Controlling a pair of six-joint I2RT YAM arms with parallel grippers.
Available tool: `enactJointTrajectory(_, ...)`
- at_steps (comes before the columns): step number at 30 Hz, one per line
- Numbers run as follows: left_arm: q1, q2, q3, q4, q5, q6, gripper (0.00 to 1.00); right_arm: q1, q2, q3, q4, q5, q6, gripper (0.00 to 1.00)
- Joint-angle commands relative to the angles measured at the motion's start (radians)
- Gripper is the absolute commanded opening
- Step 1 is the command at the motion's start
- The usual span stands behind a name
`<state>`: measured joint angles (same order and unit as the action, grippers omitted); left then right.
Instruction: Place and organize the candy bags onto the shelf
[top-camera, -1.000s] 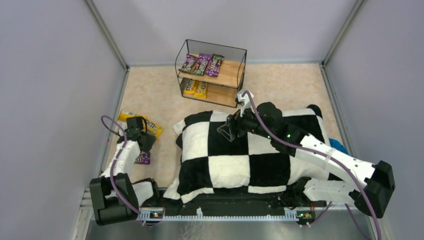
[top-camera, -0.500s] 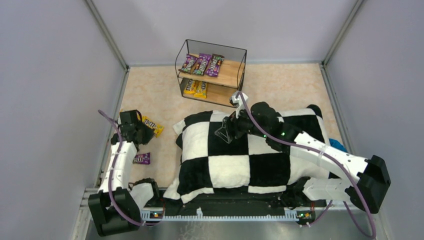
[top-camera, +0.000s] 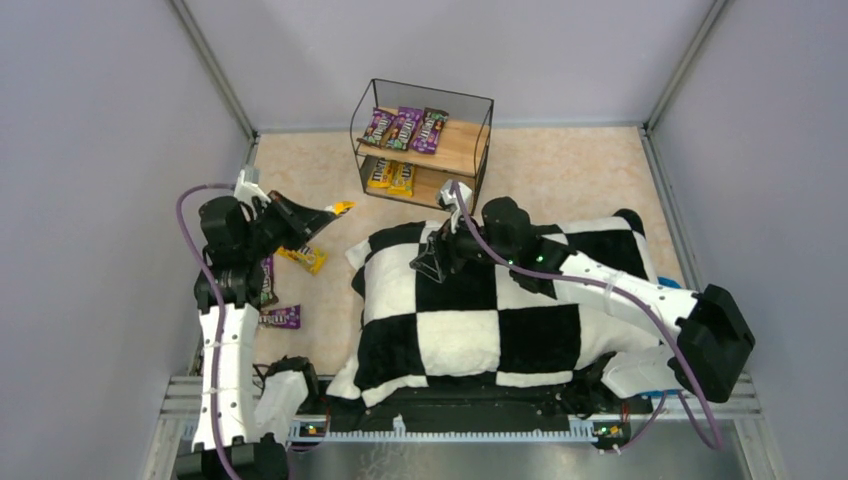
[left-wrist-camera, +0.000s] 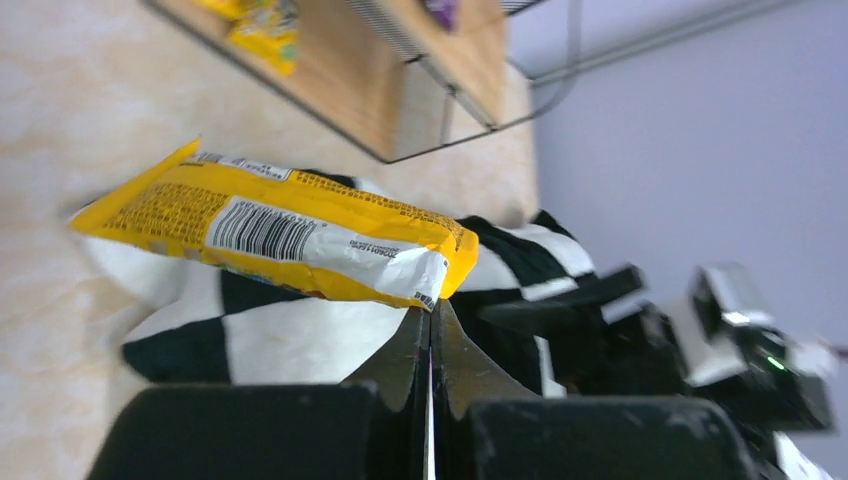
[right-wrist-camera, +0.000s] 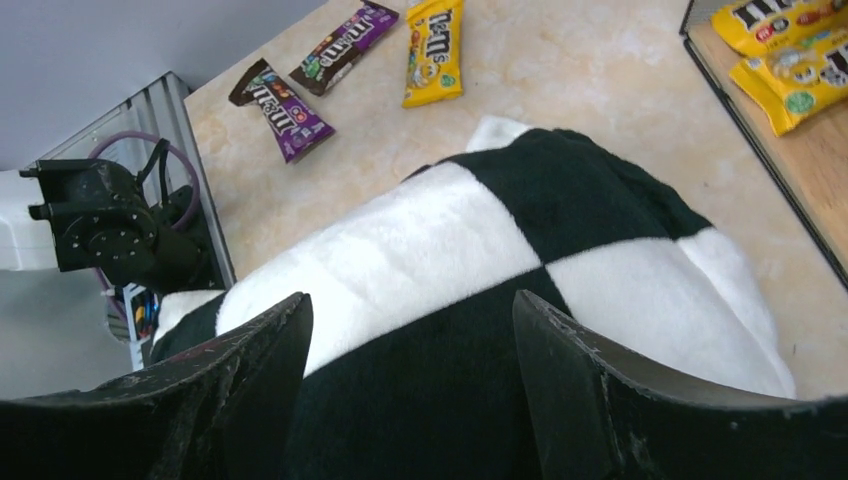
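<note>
Nearest us, our right gripper hangs over the checkered cushion with its fingers spread wide, and a purple bag on the floor is half hidden behind our left arm. Our left gripper is pinched on the end of a glossy yellow candy bag, barcode side showing, held aloft near the shelf. The shelf seems to carry three purple bags on its upper board and two yellow ones below.

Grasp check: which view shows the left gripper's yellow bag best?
Left wrist: the bag shows whole and close, pinched at one end by the shut left gripper. Top external shows only a small yellow tip past the gripper. Right wrist misses it.
</note>
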<state>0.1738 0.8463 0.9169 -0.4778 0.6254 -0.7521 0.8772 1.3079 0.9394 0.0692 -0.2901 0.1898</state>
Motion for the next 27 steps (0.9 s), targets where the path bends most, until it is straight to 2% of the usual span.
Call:
enactJointTrajectory(1,-0.005,-0.026,0.082,0.152,0.252,-0.101,0.0,0.016,0.046,0.092,0.157,-0.067,-0.054,0.71)
enactJointTrajectory(5,-0.032,0.0,0.12,0.203,0.353,-0.148,0.0,0.071,0.089,0.175,0.153,-0.005,-0.226,0.68)
enactJointTrajectory(9,-0.05,0.006,0.132,0.274,0.414,-0.165,0.0,0.075,0.084,0.163,0.277,-0.025,-0.369,0.67)
enactJointTrajectory(16,-0.12,0.05,0.145,0.267,0.524,-0.072,0.0,0.075,0.092,0.219,0.345,-0.058,-0.464,0.66)
enactJointTrajectory(20,-0.17,0.071,0.166,0.214,0.528,0.001,0.0,0.075,0.076,0.23,0.332,-0.126,-0.478,0.62)
enactJointTrajectory(23,-0.217,0.076,0.169,0.209,0.525,0.017,0.0,0.077,0.072,0.224,0.342,-0.215,-0.466,0.54)
enactJointTrajectory(27,-0.232,0.084,0.174,0.214,0.534,0.026,0.0,0.078,0.06,0.204,0.344,-0.196,-0.443,0.42)
